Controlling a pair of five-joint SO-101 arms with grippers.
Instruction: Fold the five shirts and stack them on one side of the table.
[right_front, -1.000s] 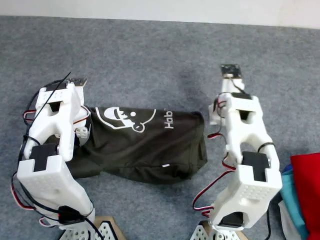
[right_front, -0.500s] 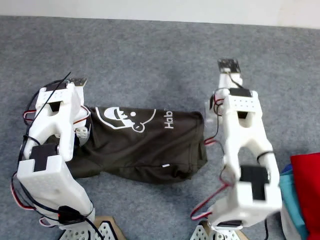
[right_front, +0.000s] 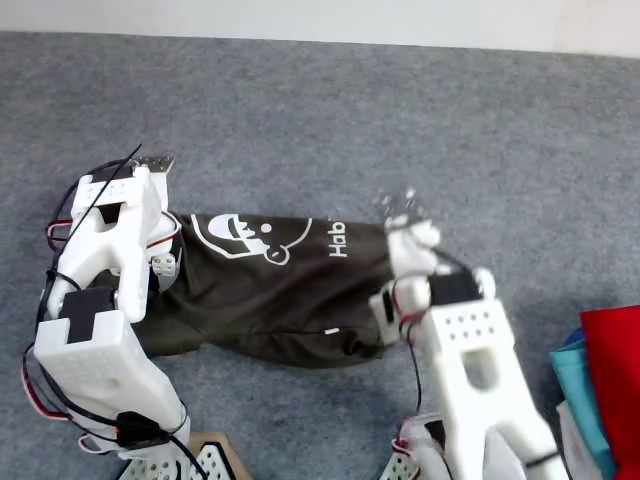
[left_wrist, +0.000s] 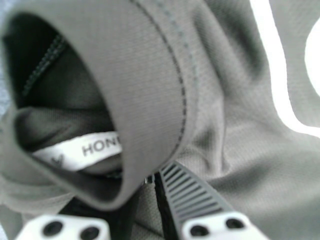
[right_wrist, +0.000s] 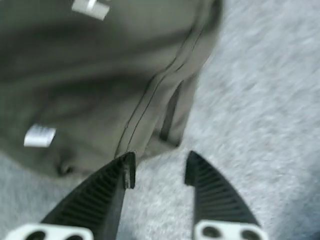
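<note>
Shirt (right_front: 280, 295) lies on the surface (right_front: 300, 110), left fingers (left_wrist: 192, 195) clamped on its 9 o'clock collar, right fingers (right_wrist: 210, 195) spread empty at its 3 o'clock edge.

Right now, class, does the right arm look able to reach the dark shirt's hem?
Probably yes: the open right hand hangs just off the shirt hem, with only bare carpet between.

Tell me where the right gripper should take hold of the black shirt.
Best bet: pinch the hem corner of the black shirt, coming in low from the bare carpet side. That edge lies flat and sticks out just ahead of the open right gripper.
</note>
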